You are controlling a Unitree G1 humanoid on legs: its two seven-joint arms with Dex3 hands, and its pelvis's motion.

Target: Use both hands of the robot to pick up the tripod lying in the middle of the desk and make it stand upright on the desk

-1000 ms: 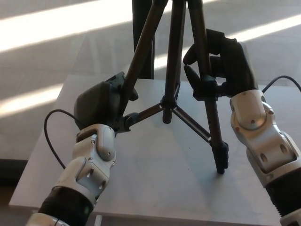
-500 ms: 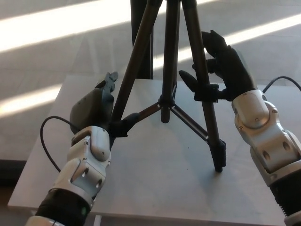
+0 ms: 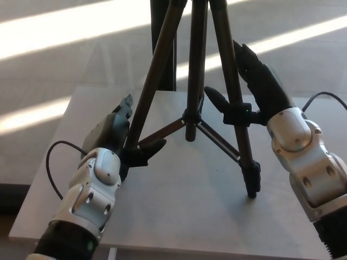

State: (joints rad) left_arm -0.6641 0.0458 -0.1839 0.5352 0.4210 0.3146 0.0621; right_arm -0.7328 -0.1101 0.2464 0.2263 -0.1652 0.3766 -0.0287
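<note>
The black tripod (image 3: 196,81) stands upright on the grey desk (image 3: 179,200), legs spread, its top cut off by the picture's upper edge. One foot (image 3: 252,183) rests on the desk at the right. My left hand (image 3: 116,135) sits beside the left leg, fingers spread apart, with the thumb reaching under the leg near its brace. My right hand (image 3: 260,81) is next to the right leg with its fingers stretched out straight and the thumb pointing across the leg toward the centre column. Neither hand is closed on the tripod.
The desk's left edge (image 3: 49,162) and front edge lie close to my left forearm. Black cables loop from both wrists. Behind the desk is a grey tiled floor with bright sunlight stripes (image 3: 65,32) and a dark post (image 3: 162,49).
Both hands have opened and let go of the tripod legs. The left hand has drawn back down-left, the right hand's fingers have straightened out. The tripod stays standing.
</note>
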